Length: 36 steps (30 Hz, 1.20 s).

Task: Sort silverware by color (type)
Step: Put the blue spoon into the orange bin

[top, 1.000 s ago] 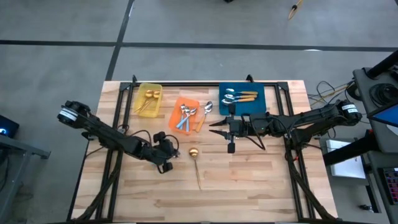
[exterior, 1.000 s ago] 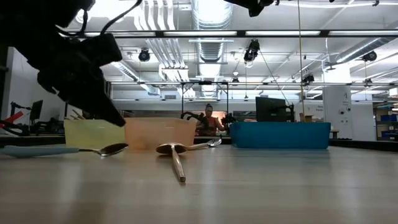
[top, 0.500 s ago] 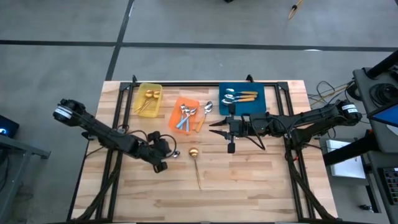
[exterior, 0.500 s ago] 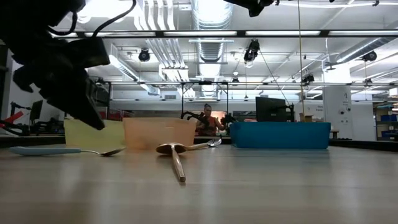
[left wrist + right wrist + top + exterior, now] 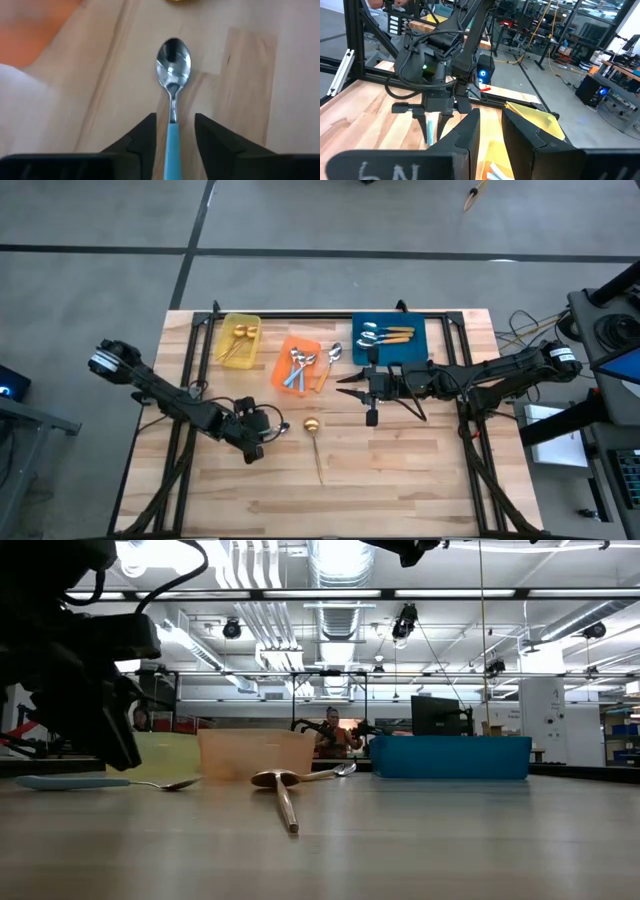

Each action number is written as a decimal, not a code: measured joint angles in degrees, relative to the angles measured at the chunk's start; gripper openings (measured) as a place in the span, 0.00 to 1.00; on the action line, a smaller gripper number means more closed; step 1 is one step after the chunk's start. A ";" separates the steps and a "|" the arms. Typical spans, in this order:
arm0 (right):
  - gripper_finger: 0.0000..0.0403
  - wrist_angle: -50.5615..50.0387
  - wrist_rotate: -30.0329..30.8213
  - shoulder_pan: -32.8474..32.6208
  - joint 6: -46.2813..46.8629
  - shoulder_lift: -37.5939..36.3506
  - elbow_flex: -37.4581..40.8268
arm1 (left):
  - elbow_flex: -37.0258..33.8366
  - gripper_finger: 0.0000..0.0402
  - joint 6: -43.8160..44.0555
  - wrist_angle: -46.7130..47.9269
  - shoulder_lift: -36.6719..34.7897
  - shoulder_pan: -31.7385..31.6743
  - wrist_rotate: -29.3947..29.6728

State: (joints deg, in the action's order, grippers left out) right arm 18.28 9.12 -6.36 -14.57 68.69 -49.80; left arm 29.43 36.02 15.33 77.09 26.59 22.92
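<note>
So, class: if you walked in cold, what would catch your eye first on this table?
Probably the three bright bins at the table's far side: yellow bin, orange bin and blue bin, each holding spoons. Next, the lone gold spoon near the table's middle. Then the left claw, open astride a blue-handled spoon lying on the wood.

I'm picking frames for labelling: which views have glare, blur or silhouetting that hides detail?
Low view: the left arm is a black silhouette against bright ceiling lights, and the near tabletop is soft. Left wrist view: the blue-handled spoon is sharp, with reflections in its bowl; the orange bin is blurred. High view: evenly lit.
</note>
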 joint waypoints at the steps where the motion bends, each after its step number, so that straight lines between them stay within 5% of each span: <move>1: 0.18 0.00 -0.02 -0.01 0.00 0.00 0.00 | 0.00 0.30 0.09 0.25 0.11 0.04 -0.03; 13: 0.18 -0.09 0.00 0.01 0.00 -0.02 0.00 | 0.08 0.34 2.55 0.99 4.91 0.54 -1.30; 19: 0.18 -0.20 -0.02 0.01 0.00 0.00 0.00 | 0.20 0.26 3.43 0.73 7.36 1.35 -0.76; 26: 0.18 -0.35 0.00 0.01 0.01 -0.02 0.00 | 0.20 0.04 5.59 0.47 7.42 1.49 -1.16; 36: 0.18 -0.46 0.00 0.01 0.02 -0.01 0.00 | 4.46 0.02 6.85 5.62 6.00 1.40 -0.36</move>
State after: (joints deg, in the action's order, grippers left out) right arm 17.82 9.13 -6.35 -14.55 68.67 -49.80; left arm 33.89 42.87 20.96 83.09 27.99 22.55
